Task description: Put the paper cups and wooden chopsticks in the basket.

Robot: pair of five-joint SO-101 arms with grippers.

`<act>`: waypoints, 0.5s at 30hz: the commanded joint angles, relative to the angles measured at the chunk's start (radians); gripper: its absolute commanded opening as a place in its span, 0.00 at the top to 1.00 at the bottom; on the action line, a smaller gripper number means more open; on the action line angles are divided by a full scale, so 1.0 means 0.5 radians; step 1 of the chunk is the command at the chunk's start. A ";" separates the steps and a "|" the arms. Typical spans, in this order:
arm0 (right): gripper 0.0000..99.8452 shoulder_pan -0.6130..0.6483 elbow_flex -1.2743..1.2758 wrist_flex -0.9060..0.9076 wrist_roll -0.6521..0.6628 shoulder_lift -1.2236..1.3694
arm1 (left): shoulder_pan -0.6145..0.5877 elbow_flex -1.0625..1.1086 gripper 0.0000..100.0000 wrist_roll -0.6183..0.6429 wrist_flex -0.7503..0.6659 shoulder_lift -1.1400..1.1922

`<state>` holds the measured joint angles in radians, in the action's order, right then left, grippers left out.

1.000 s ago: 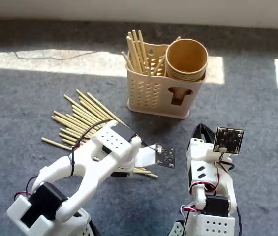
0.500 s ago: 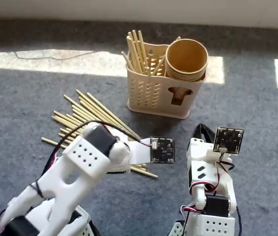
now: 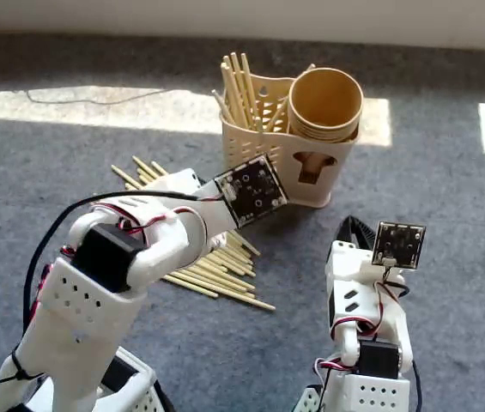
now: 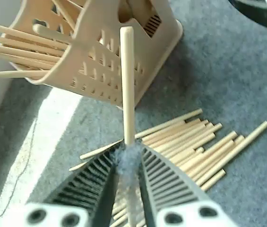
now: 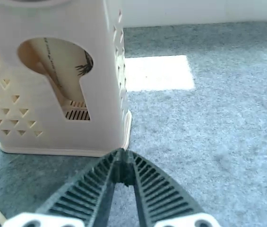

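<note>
Many chopsticks (image 3: 216, 283) are left on the carpet (image 3: 448, 197) in a loose pile before the basket (image 3: 255, 137), toward its left, so the task is judged partly done. One stick (image 4: 127, 80) is gripped at its lower end by the left gripper (image 4: 127, 152), with the arm stretched forward and the stick's tip raised in the air. Inside the basket, several sticks (image 3: 239, 86) and the stacked cups (image 3: 326, 105) are already placed. The right gripper (image 5: 123, 165) is closed on nothing, low before the basket, its arm folded back.
</note>
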<state>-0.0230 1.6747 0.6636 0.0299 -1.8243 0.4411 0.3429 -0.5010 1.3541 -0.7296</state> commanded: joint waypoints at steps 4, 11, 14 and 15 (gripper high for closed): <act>0.99 -0.014 0.204 -0.075 0.025 -0.026 | -0.032 -0.262 0.99 0.310 -0.377 -0.051; 0.99 -0.014 0.204 -0.075 0.025 -0.026 | -0.032 -0.296 0.99 0.540 -0.850 -0.051; 0.99 -0.014 0.204 -0.075 0.025 -0.026 | -0.032 -0.290 0.99 0.638 -1.031 -0.051; 0.99 -0.014 0.204 -0.075 0.025 -0.026 | -0.032 -0.290 0.99 0.663 -1.086 -0.051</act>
<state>-0.0230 1.6747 0.6636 0.0299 -1.8243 0.4319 0.2355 -0.2110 0.8984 -0.7296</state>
